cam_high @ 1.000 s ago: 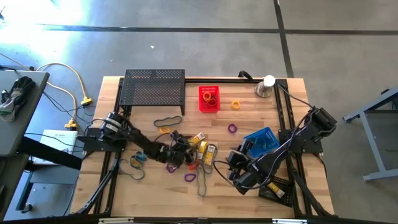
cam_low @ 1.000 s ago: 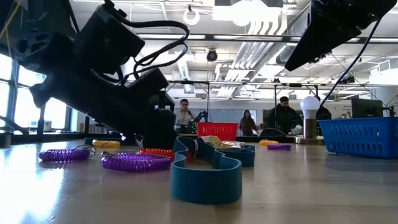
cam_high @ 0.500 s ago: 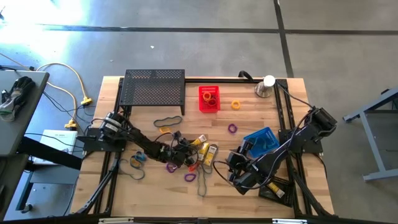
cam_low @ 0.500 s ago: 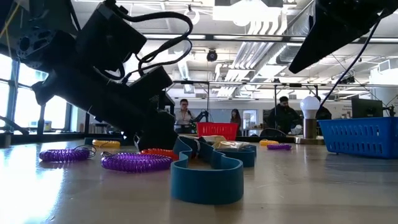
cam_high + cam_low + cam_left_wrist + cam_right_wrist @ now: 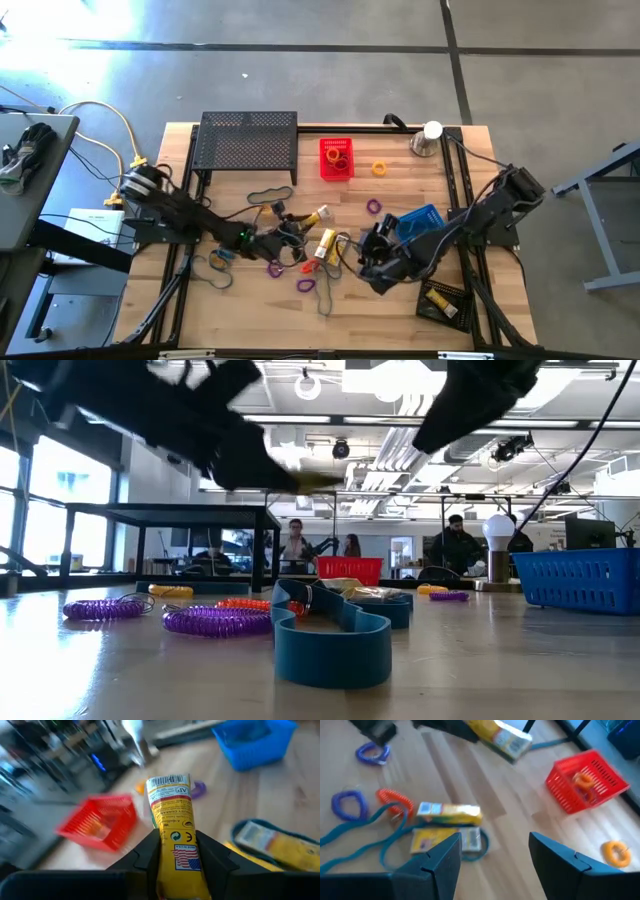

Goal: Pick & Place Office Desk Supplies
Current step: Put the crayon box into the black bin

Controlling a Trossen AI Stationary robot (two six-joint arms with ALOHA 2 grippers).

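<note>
The left pincer (image 5: 176, 857) is clamped on a yellow-and-white box (image 5: 171, 807), holding it in the air just left of the centre of the high view, above a scatter of supplies. The right pincer (image 5: 492, 857) hangs with its fingers apart and nothing between them, at lower centre-right of the high view. Beneath it two more boxes (image 5: 447, 811) lie on the table (image 5: 400, 315) beside an orange coil (image 5: 395, 799), purple coils (image 5: 349, 806) and a thin dark band loop (image 5: 270, 192). A red basket (image 5: 336, 158) at upper centre already holds a couple of orange coils. A blue basket (image 5: 421, 224) sits at centre-right; I cannot tell whether it holds anything. One orange loop (image 5: 379, 168) and one purple loop (image 5: 373, 207) lie loose near them. By my reading the work is at an early stage: one box is lifted but not placed, and most supplies wait on the table
</note>
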